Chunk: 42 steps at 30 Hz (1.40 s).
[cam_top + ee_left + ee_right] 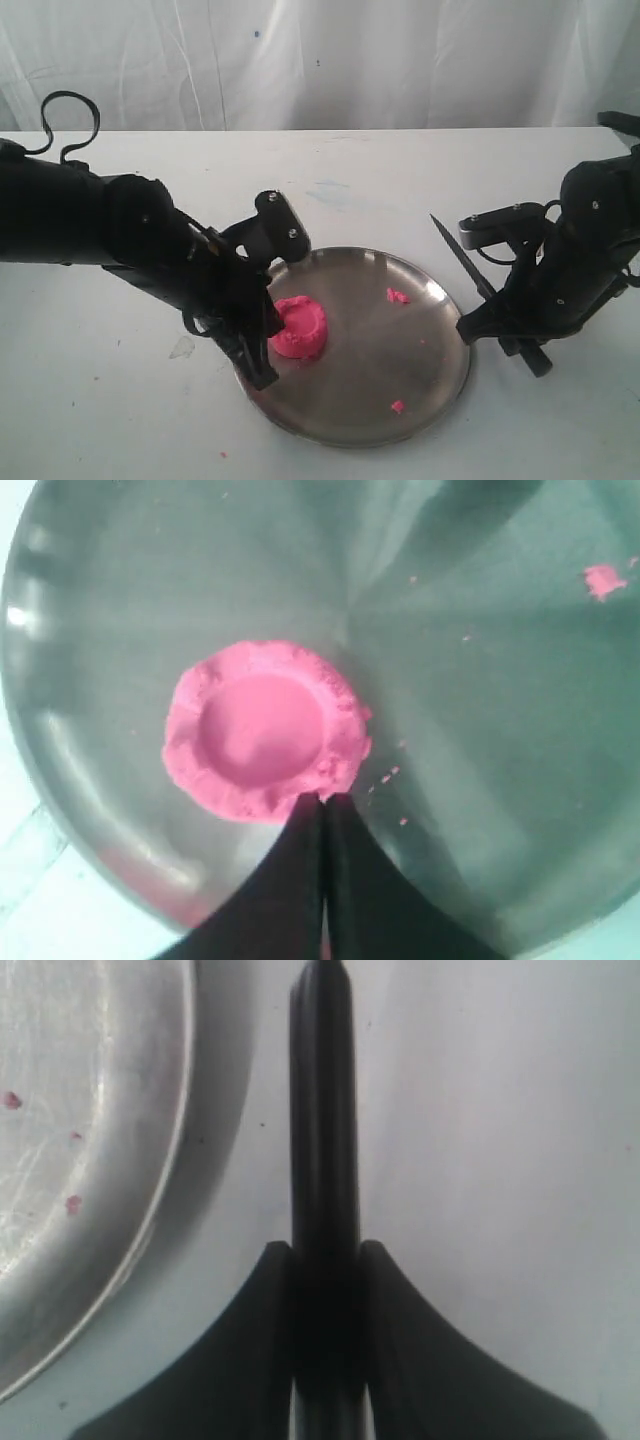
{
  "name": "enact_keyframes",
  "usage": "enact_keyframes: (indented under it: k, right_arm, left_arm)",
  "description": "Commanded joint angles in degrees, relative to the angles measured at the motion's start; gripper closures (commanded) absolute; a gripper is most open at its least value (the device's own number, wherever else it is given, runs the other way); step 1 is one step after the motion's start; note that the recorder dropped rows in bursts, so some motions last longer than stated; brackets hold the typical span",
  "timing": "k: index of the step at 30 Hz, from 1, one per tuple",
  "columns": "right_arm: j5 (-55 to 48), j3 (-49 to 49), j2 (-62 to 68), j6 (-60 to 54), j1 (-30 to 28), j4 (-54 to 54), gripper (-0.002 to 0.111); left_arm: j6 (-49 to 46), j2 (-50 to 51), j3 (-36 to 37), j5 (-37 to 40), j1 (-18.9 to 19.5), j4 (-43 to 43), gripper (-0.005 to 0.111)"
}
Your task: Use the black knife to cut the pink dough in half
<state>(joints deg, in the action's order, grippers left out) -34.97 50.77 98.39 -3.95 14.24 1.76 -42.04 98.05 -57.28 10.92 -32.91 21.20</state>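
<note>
A bright pink dough (298, 328) sits on a plain silver-grey steel plate (400, 345) dotted with small pink crumbs (397, 295). The knife (462, 259) is all black, as are both arms and grippers. The table (400, 170) is white, with what may be a faint bluish smudge; the backdrop is white cloth.

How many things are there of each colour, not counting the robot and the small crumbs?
Pink: 1, the pink dough
Black: 1, the black knife
Silver: 1, the steel plate
Total: 3
</note>
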Motion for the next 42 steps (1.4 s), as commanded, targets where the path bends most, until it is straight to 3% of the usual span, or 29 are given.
enact_keyframes:
  k: [1, 17, 29, 37, 42]
  right_arm:
    - [0.49, -0.21, 0.94, 0.38, -0.02, 0.58, 0.108]
    - [2.29, -0.21, 1.10, -0.75, -0.02, -2.64, 0.108]
    - [2.52, -0.21, 1.10, -1.85, -0.02, -4.77, 0.108]
    - [2.52, 0.04, 1.10, -1.85, -0.02, -4.89, 0.108]
    - [0.23, 2.52, -1.12, -1.85, -0.02, -5.87, 0.108]
  left_arm:
    - [1.55, 1.53, 1.32, -0.03, 4.33, -0.38, 0.107]
    - [2.61, 6.07, 1.22, -2.33, 5.36, 4.37, 0.107]
    - [2.61, 6.07, 1.22, -3.75, 1.51, 5.95, 0.107]
    - [2.61, 5.85, 1.13, -5.32, 1.18, 5.95, 0.107]
    - [2.40, 1.08, -2.47, 0.76, 1.18, 5.71, 0.107]
